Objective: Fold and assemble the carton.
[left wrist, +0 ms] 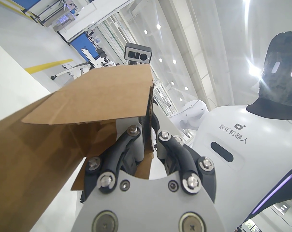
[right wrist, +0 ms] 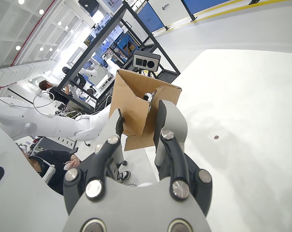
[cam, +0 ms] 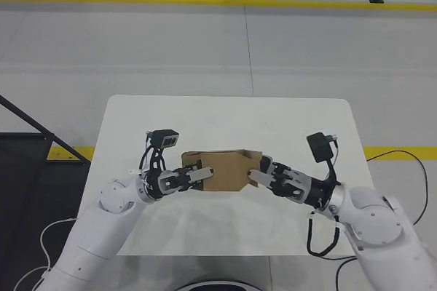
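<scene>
Over table [cam: 204, 116], carton [cam: 222, 171] held between left jaws, right jaws.

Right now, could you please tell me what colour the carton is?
The carton is plain brown cardboard, shown best in the left wrist view.

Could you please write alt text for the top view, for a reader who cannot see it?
A brown carton is held over a white table, the left gripper gripping one end and the right gripper the other.
</scene>
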Robot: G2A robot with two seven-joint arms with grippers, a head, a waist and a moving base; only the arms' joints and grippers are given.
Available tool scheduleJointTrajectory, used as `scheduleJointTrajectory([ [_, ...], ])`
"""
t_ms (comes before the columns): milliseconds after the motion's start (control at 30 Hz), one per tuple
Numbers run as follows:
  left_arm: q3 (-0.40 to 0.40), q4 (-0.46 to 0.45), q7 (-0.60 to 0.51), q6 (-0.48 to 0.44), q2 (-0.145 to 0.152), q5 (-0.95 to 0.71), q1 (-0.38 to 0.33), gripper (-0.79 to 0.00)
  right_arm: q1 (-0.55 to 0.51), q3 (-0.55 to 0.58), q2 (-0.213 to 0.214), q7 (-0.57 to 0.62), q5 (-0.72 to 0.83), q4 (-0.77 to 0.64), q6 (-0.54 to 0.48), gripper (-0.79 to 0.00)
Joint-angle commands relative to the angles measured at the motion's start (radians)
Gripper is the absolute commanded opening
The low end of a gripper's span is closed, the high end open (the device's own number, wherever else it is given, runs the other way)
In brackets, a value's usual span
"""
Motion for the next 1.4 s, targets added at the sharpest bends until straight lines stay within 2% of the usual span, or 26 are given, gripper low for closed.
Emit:
scheduleJointTrajectory([
  [0, 0.001, 0.0, 0.0, 0.0, 0.0, -0.001, -0.001, -0.785, 0.003, -0.004, 0.0, 0.0, -0.003, -0.001, 0.002, -0.474],
  [133, 0.003, -0.001, 0.002, -0.002, 0.001, -0.001, -0.002, -0.785, 0.011, -0.014, -0.001, 0.002, -0.009, -0.002, 0.009, -0.496],
  [300, 0.005, -0.004, 0.003, -0.003, 0.003, -0.005, -0.002, -0.785, 0.02, -0.027, -0.003, 0.004, -0.018, -0.001, 0.016, -0.566],
  [567, 0.004, -0.008, 0.007, -0.007, 0.006, -0.008, -0.001, -0.785, 0.026, -0.034, -0.003, -0.01, -0.051, 0.002, 0.031, -0.616],
  [833, 0.008, -0.013, 0.011, -0.011, 0.008, -0.012, -0.002, -0.785, 0.017, -0.031, -0.004, -0.049, -0.095, 0.0, 0.045, -0.606],
  [1100, 0.012, -0.018, 0.015, -0.015, 0.011, -0.017, -0.003, -0.785, 0.019, -0.04, -0.005, -0.035, -0.083, 0.008, 0.035, -0.57],
  [1367, 0.019, -0.018, 0.018, -0.018, 0.013, -0.022, -0.006, -0.785, 0.043, -0.064, -0.008, -0.011, -0.042, 0.025, 0.009, -0.456],
])
